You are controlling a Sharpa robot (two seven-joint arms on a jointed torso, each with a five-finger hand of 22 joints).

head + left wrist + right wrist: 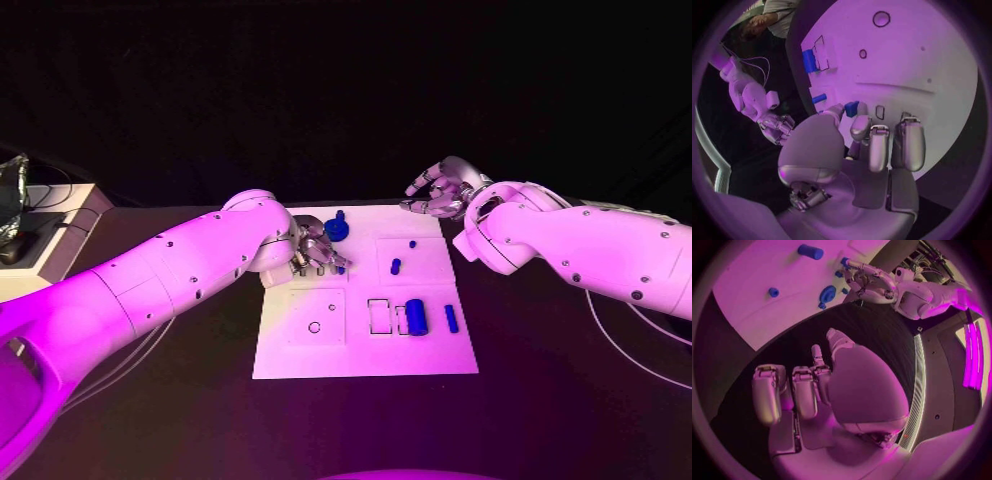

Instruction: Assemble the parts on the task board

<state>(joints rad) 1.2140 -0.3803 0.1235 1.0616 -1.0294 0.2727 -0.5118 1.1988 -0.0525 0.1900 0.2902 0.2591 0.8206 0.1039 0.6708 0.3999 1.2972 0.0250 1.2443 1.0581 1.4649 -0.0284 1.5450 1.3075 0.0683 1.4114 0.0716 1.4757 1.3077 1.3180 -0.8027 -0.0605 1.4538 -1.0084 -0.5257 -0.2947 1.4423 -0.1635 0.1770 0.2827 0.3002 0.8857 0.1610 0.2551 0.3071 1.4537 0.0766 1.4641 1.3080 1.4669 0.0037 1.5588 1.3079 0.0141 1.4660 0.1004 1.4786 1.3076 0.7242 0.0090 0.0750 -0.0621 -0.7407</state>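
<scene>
The white task board (pixel 361 345) lies mid-table. My left hand (pixel 315 250) hovers over its far left part and pinches a small blue part (pixel 852 108) between thumb and a finger, close above a slot. Just beyond that hand a round blue gear-like part (pixel 336 228) sits on the board. Two small blue parts (pixel 413 243) (pixel 395 266) stand near the board's middle right. A blue cylinder (pixel 415 316) and a thin blue bar (pixel 451 318) lie at the near right. My right hand (pixel 444 190) hangs beyond the board's far right corner, holding nothing.
Rectangular outlines (pixel 379 316) sit beside the cylinder, and round holes (pixel 315 327) mark the near left panel. A pale box with cables (pixel 58 225) stands at the table's far left. Black tabletop (pixel 577 400) surrounds the board.
</scene>
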